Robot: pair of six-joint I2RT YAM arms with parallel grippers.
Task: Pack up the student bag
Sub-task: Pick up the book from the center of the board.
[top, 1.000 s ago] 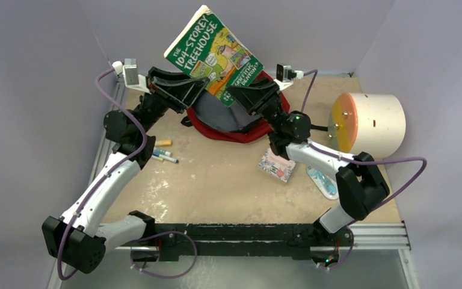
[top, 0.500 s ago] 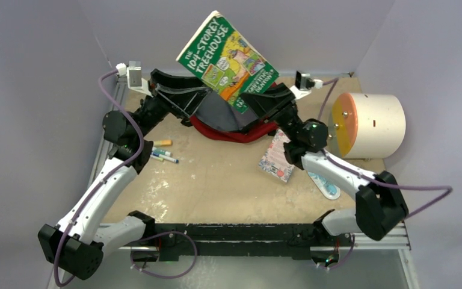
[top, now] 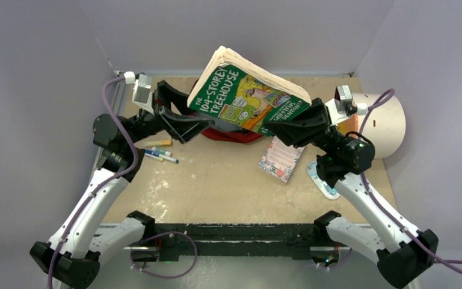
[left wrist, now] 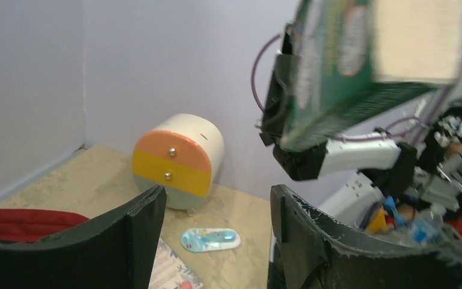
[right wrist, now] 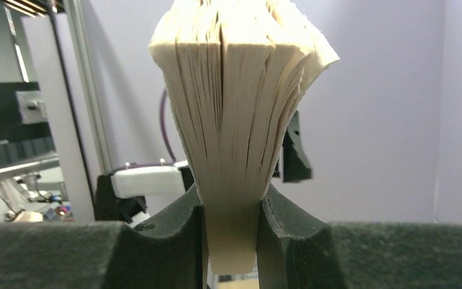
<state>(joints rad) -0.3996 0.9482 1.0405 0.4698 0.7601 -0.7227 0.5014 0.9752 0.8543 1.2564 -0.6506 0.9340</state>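
Left claw (left wrist: 216, 208) lets go, and the book (top: 249, 99) hangs from the right claw (top: 272, 126) alone.
The left claw now gapes empty. The right pinches the book's lower edge, tilted above the bag (top: 236, 135) lying far-centre on the desk (top: 216, 180), so one grip must steer it in.

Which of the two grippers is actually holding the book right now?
The right gripper: its jaws are clamped on the edge of the green book, which is up in the air. The left gripper stands open and empty.
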